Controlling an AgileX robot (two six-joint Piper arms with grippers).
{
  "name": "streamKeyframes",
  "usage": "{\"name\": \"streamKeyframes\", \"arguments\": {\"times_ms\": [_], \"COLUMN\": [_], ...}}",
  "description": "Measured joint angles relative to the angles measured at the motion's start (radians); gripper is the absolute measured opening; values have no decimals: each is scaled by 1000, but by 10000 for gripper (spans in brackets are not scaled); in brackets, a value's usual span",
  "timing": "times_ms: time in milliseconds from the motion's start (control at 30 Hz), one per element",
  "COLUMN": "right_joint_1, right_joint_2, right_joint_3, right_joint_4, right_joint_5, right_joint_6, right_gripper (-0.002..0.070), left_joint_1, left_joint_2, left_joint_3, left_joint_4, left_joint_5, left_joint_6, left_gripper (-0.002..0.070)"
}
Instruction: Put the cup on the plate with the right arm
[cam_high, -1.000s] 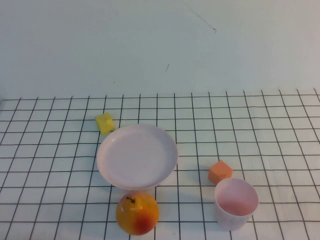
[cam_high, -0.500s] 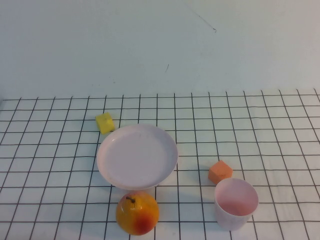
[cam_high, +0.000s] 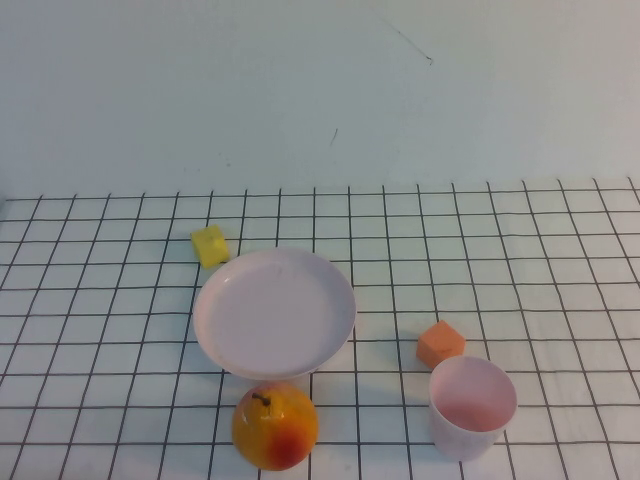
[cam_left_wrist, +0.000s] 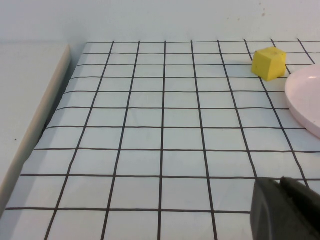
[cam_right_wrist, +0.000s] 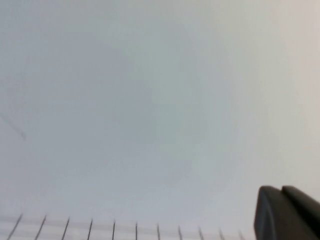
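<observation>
I see the cup (cam_high: 472, 406) upright, right of the plate (cam_high: 274, 311). The right tool (cam_right_wrist: 287, 212) and left tool (cam_left_wrist: 285, 207) sit off the tabletop; both are closed.

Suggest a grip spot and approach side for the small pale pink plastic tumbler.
Grip the small pale pink plastic tumbler across its upper wall, descending from above and from the robot's right. It stands upright, mouth open, handleless, and the orange cube crowds its far-left side. Left gripper and right gripper each show only as a dark edge in their own wrist views.
</observation>
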Motion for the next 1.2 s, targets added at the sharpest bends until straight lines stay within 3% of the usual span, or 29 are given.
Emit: {"name": "streamKeyframes", "arguments": {"times_ms": [100,300,533,633,900,1000,1067,1133,1200], "right_joint_1": [0,0,7,53,344,404,421,428,429], "right_joint_2": [153,491,853,1002,1270,1333,1381,1426,1476], "right_joint_3": [-140,-367,-430,-442,-508,-560,-601,-647,-689], "right_joint_4": [95,457,765,781,623,605,603,594,567], "right_joint_5": [235,644,701,687,603,623,656,695,717], "right_joint_6": [-109,-478,-811,-867,-871,-853,-841,-830,-807], "right_gripper": [-2,-2,-2,-2,-2,7,63,165,311], "left_joint_1": [0,0,0,0,0,0,0,0,0], "left_joint_2": [0,0,0,0,0,0,0,0,0], "left_joint_3": [0,0,0,0,0,0,0,0,0], "left_joint_4": [0,0,0,0,0,0,0,0,0], "left_joint_5": [0,0,0,0,0,0,0,0,0], "left_joint_6": [0,0,0,0,0,0,0,0,0], "left_gripper": [-3,-3,-3,-3,-3,-3,-3,-3,-3]}}
